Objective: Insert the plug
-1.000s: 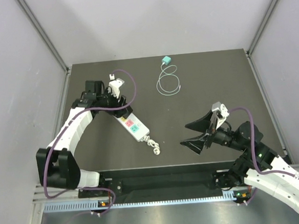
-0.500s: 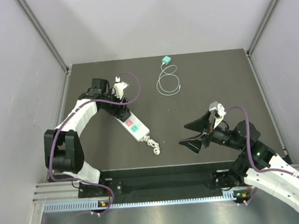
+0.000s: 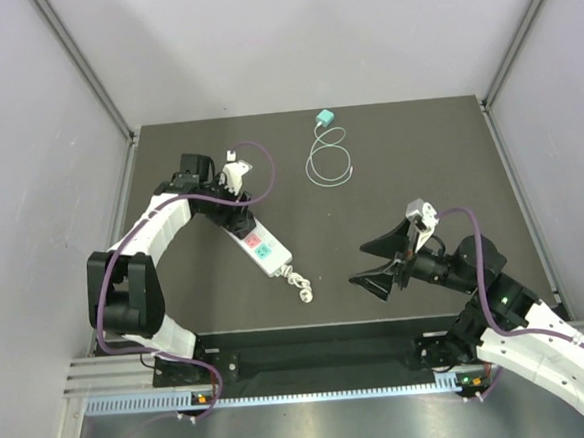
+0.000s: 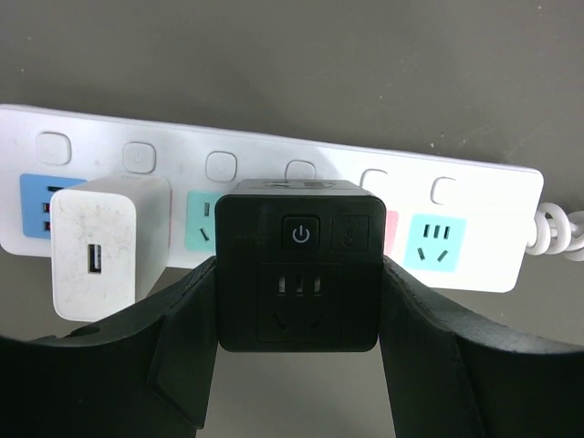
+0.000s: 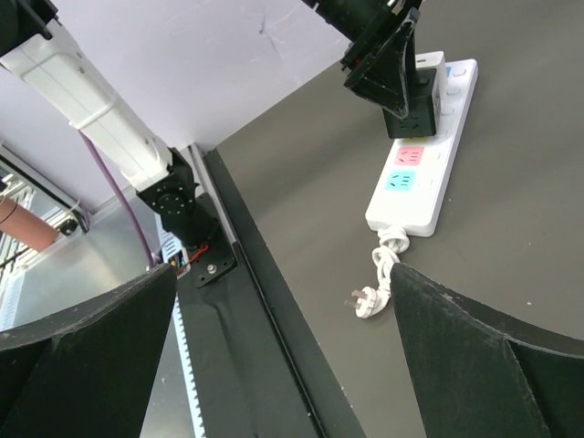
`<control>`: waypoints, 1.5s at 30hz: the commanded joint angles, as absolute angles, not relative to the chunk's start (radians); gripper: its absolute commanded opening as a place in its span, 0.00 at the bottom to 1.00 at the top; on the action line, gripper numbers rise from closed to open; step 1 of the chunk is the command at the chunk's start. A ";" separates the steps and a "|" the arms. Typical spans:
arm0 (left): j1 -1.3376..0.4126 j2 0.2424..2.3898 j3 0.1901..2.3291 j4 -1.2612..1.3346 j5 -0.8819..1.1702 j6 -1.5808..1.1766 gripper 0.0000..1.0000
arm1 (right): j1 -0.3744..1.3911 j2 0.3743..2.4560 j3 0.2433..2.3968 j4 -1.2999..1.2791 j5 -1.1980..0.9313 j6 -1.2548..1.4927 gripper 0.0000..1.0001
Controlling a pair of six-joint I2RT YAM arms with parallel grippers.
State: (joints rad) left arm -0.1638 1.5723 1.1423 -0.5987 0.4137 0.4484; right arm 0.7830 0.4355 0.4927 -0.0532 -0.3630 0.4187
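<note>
My left gripper [image 4: 299,294] is shut on a black cube-shaped plug [image 4: 298,239] with a power button on its face. It holds the plug against the white power strip [image 4: 474,178], between the teal socket and the pink socket. I cannot tell how deep its pins sit. In the top view the left gripper [image 3: 233,205] is over the far end of the strip [image 3: 262,249]. The plug [image 5: 418,99] and strip [image 5: 427,182] also show in the right wrist view. My right gripper [image 3: 380,264] is open and empty, above the table to the right of the strip.
A white USB charger [image 4: 108,246] sits in the strip just left of the black plug. The strip's own coiled cord and plug [image 3: 301,287] lie at its near end. A teal box [image 3: 325,117] with a looped thin cable [image 3: 328,164] lies at the back.
The left arm has shifted its elbow in and lowered the gripper over the strip's far end. The right gripper has drifted slightly down and left.
</note>
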 commanded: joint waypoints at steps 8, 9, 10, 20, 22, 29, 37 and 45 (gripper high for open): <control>-0.163 1.663 1.088 -0.569 0.417 0.459 0.00 | 0.776 0.419 0.541 -0.055 -0.350 0.393 1.00; -0.163 1.661 1.078 -0.565 0.420 0.456 0.00 | 0.775 0.420 0.543 -0.058 -0.348 0.391 1.00; -0.163 1.655 1.069 -0.555 0.420 0.451 0.00 | 0.776 0.419 0.545 -0.063 -0.347 0.388 1.00; -0.163 1.588 0.947 -0.486 0.410 0.422 0.00 | 0.776 0.413 0.538 -0.066 -0.342 0.396 1.00; -0.163 1.572 0.933 -0.465 0.407 0.411 0.00 | 0.776 0.416 0.538 -0.063 -0.345 0.397 1.00; -0.163 1.559 0.881 -0.445 0.393 0.394 0.00 | 0.776 0.411 0.540 -0.064 -0.353 0.410 1.00; -0.161 1.551 0.828 -0.446 0.359 0.373 0.00 | 0.776 0.390 0.552 -0.090 -0.354 0.411 1.00; -0.156 1.565 0.844 -0.509 0.311 0.331 0.00 | 0.775 0.368 0.571 -0.126 -0.354 0.400 1.00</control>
State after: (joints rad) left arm -0.1627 1.4796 0.9150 -0.2596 0.4286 0.3817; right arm 0.7830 0.3870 0.5182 -0.1265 -0.3508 0.4042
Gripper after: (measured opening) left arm 0.663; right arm 0.996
